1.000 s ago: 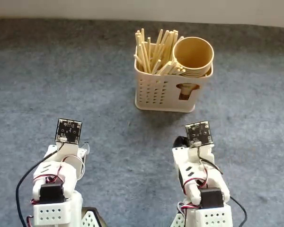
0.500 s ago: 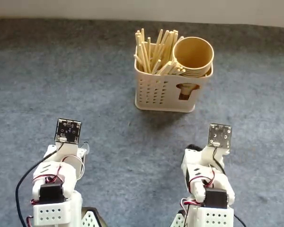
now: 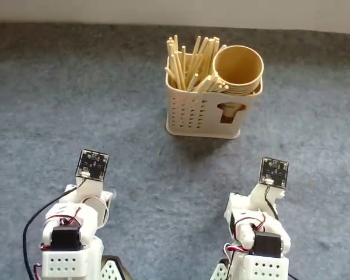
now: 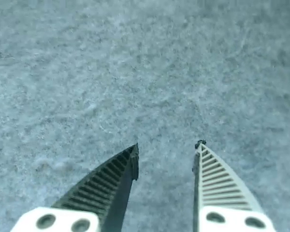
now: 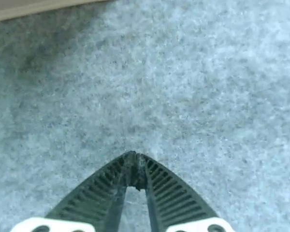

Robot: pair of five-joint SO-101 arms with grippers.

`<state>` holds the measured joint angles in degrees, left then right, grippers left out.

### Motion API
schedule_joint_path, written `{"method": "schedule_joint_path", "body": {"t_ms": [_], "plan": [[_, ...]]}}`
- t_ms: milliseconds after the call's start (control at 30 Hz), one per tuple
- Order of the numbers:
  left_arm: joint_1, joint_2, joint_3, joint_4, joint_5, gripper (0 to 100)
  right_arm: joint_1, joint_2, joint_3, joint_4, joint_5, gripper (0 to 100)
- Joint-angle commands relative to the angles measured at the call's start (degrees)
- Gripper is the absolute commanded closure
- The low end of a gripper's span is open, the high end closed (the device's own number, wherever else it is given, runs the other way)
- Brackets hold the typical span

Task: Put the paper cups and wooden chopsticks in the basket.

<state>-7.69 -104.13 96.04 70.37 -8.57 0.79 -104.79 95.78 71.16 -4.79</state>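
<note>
High view: we see paper cups (image 3: 238,69), wooden chopsticks (image 3: 189,61) in basket (image 3: 192,114).
Left gripper (image 4: 167,145): apart.
Right gripper (image 5: 135,155): pressed together.

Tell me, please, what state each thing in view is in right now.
Basket: upright, loaded with chopsticks and cups.
Chopsticks: standing on end in the basket, beside the cups.
Paper cups: nested together, mouths up, in the basket.
Left gripper: open, holding nothing.
Right gripper: shut, holding nothing.

Basket (image 3: 202,118) at far middle of table (image 3: 58,105); chopsticks (image 3: 188,62) in its left half, paper cups (image 3: 238,70) in right.
</note>
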Motion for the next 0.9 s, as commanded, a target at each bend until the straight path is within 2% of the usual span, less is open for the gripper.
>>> {"method": "schedule_joint_path", "body": {"t_ms": [0,867], "plan": [[1.63,-0.22,1.10,4.48,-0.35,81,0.66,-0.48,8.48,0.48,-0.70,99.3],[1.80,-0.22,1.10,5.27,-0.18,81,0.66,-0.48,8.48,0.48,-0.44,99.3]]}}
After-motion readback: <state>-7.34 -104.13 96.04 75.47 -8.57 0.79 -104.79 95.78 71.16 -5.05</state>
